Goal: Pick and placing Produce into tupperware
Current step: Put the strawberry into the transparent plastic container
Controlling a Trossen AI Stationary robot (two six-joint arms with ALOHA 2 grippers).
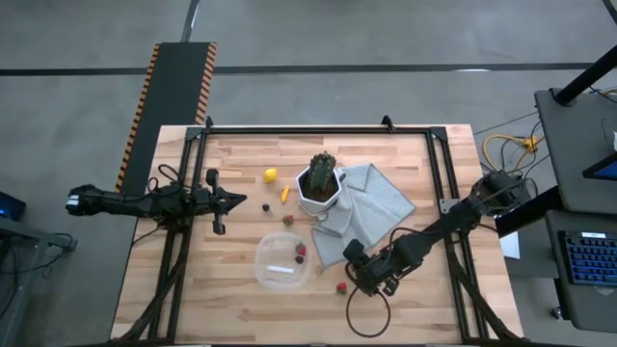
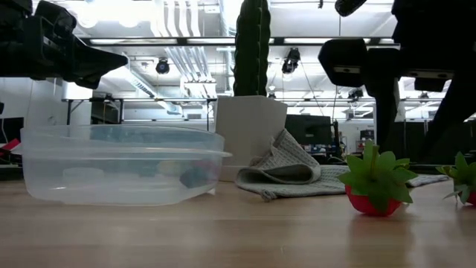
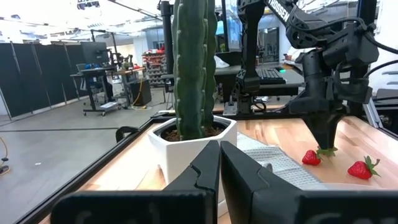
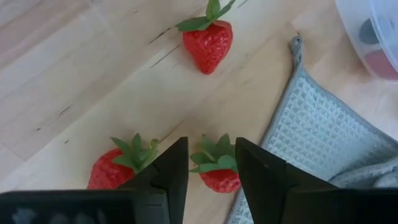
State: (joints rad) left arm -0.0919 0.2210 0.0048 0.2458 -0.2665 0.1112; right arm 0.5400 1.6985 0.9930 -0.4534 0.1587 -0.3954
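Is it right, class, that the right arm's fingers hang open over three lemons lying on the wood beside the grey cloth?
No. They are strawberries, not lemons; the right wrist view shows one of them between the open fingers, beside the grey cloth.

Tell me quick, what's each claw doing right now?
Left gripper: closed, holding nothing.
Right gripper: open, poised over a strawberry on the table, not gripping it yet.
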